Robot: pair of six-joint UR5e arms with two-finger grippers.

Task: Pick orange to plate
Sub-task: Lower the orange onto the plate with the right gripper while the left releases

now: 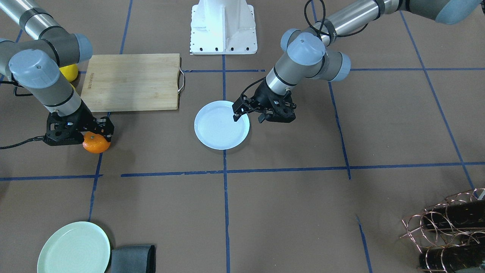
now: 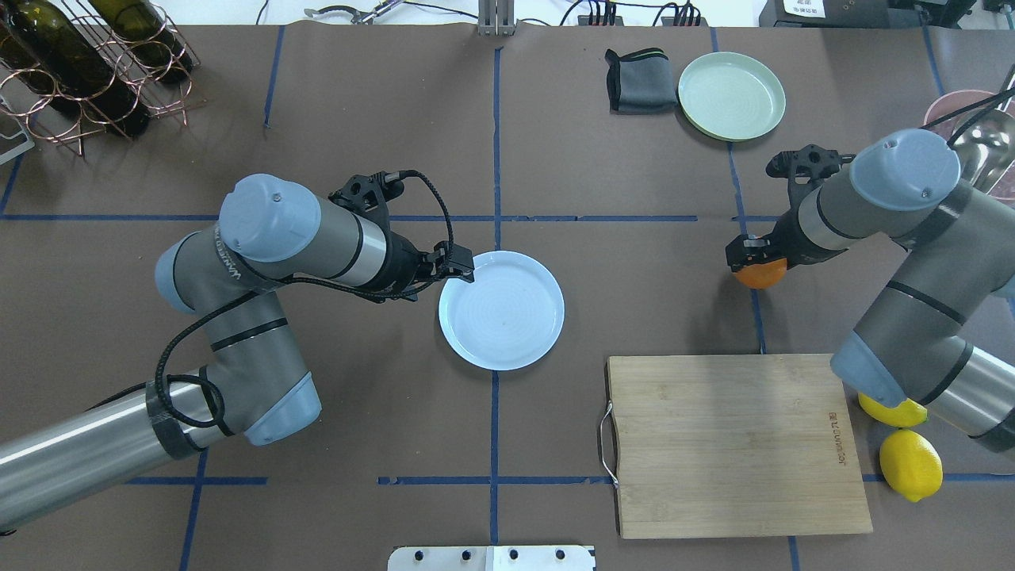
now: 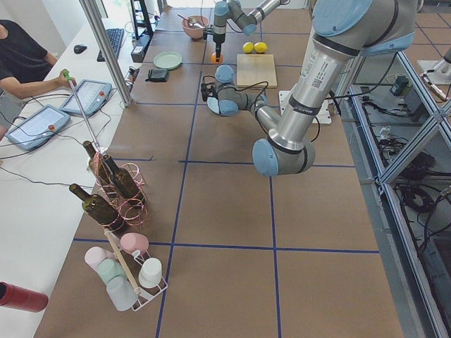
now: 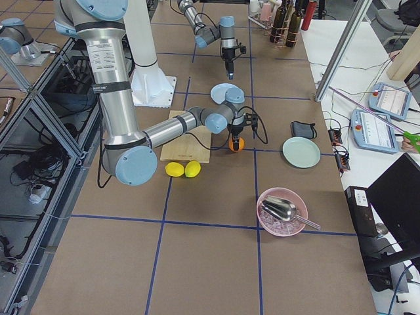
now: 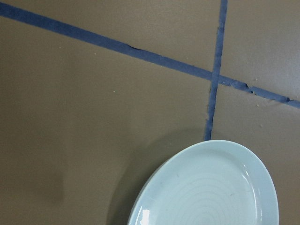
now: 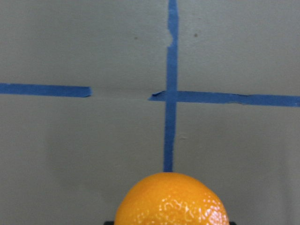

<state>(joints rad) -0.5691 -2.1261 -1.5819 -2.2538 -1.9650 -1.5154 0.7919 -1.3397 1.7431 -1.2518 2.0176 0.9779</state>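
The orange (image 1: 97, 144) is held over a blue tape line, just above the table, on my right side. My right gripper (image 1: 91, 133) comes straight down on it, fingers against its sides, shut on it. The right wrist view shows the orange (image 6: 171, 201) big at the bottom centre, and it also shows as the orange (image 2: 760, 274) from overhead. The white, bluish plate (image 1: 219, 134) lies bare at the table's middle. My left gripper (image 1: 249, 116) hangs open over the plate's rim (image 2: 501, 311) with nothing between its fingers. The left wrist view catches part of the plate (image 5: 211, 187).
A wooden cutting board (image 2: 729, 444) lies between the plate and my right arm's base, with two lemons (image 2: 910, 464) beside it. A pale green plate (image 2: 731, 95) and a grey cloth (image 2: 641, 79) are at the far side. A wine rack (image 2: 79, 71) stands far left.
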